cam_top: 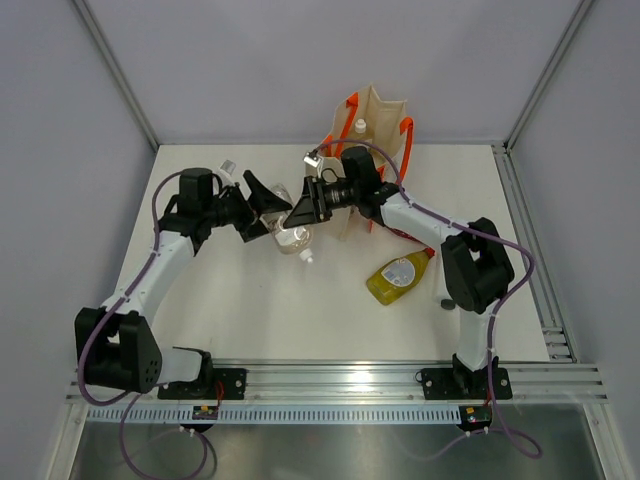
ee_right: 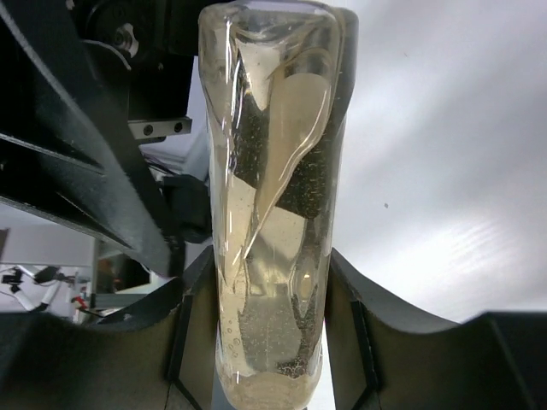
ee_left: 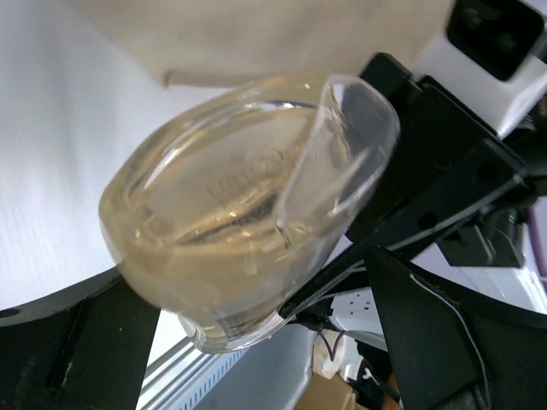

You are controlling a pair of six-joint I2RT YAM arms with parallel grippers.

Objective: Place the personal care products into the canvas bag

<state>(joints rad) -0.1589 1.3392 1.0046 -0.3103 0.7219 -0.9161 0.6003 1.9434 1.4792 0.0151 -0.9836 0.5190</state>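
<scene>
Amber liquid in clear plastic fills the right hand (ee_right: 269, 329). Its dark fingers (ee_right: 184, 342) are set about halfway in and press the bottle (ee_right: 273, 213) from both sides low on its body, so it is held. The bottle seems to be off the tabletop (cam_top: 300, 320), tilted, with its white cap (cam_top: 307, 258) pointing down past the fingertips. Just beside it the left hand (cam_top: 265, 207) gapes wide, its jaws either side of the bottle's base and gripping nothing. To do this step well, I would draw the left hand straight back before the right one swings, so neither jaw clips the base. The squeeze should stay steady, since the walls look slick and thin and the liquid will slosh and shift the weight. The body is flattened, with rounded shoulders, faint raised lettering on the base and small bubbles in the liquid. Beyond the right hand and off to its outer side stands the bag (cam_top: 385, 120), beige and open at the top, with another white-capped bottle (cam_top: 360, 126) showing inside. The carry should rise over the rim and stay clear of the orange handles (cam_top: 408, 145). Release should come only once the bottle is low inside, as the soft sides may fold. A yellow bottle (cam_top: 398, 275) lies to the right of the right hand, near its arm, for later.
</scene>
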